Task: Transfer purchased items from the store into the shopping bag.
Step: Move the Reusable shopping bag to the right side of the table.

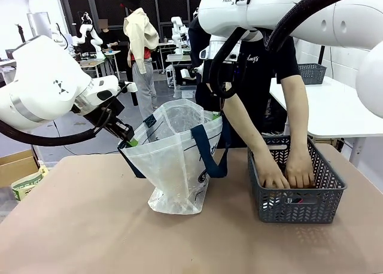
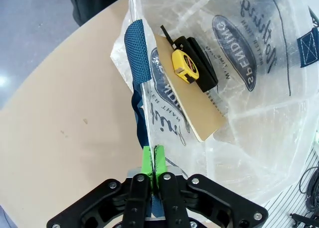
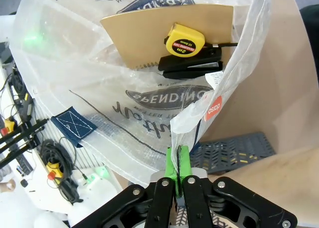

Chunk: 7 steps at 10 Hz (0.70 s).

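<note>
The shopping bag (image 1: 176,157) stands open on the table, translucent white with navy straps. My left gripper (image 1: 130,141) is shut on its left rim, seen close up as the left gripper (image 2: 152,161) pinching the plastic beside a navy strap (image 2: 137,49). My right gripper (image 1: 216,112) is shut on the opposite rim; the right gripper (image 3: 177,163) shows it from above. Inside the bag lie purchased items: a yellow tape measure (image 3: 182,41), a black item (image 3: 192,65) and a flat tan item (image 3: 149,24). The dark grey basket (image 1: 296,205) sits to the right, with both of the person's hands (image 1: 286,173) inside it.
The person stands at the far side, leaning over the basket. A white table with another grey basket (image 1: 312,72) is behind on the right. The brown tabletop (image 1: 78,226) is bare to the left and in front of the bag.
</note>
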Each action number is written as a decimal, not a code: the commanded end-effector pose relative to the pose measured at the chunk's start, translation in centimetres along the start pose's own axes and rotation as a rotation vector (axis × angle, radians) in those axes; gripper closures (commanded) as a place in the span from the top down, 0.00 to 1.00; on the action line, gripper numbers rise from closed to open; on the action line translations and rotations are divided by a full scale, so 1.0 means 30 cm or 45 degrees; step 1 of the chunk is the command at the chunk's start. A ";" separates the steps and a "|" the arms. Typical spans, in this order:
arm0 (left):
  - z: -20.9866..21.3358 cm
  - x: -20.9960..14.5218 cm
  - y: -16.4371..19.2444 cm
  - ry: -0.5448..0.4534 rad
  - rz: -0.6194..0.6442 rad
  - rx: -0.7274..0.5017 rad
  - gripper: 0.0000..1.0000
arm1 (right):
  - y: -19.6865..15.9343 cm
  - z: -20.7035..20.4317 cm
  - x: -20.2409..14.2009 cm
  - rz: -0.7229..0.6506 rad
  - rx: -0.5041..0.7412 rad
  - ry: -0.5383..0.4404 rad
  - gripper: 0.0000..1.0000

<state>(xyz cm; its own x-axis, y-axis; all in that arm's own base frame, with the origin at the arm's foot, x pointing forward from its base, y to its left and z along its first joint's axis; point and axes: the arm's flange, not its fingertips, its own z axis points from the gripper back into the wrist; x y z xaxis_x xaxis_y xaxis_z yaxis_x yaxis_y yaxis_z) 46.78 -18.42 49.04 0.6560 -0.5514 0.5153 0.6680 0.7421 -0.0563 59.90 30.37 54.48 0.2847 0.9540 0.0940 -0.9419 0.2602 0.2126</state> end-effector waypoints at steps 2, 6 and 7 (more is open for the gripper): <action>0.001 0.001 0.002 -0.007 0.012 0.005 0.00 | 0.000 0.000 0.000 0.000 0.000 0.001 0.00; 0.001 0.001 0.002 -0.007 0.012 0.005 0.00 | 0.000 0.000 0.000 0.000 0.000 0.001 0.00; 0.001 0.001 0.002 -0.007 0.012 0.005 0.00 | 0.000 0.000 0.000 0.000 0.000 0.001 0.00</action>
<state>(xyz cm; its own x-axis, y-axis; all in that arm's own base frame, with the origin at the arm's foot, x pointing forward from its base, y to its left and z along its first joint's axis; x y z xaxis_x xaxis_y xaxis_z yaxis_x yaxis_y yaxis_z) 46.78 -18.42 49.04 0.6561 -0.5514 0.5153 0.6679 0.7421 -0.0563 59.90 30.37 54.48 0.2847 0.9540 0.0940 -0.9419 0.2602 0.2126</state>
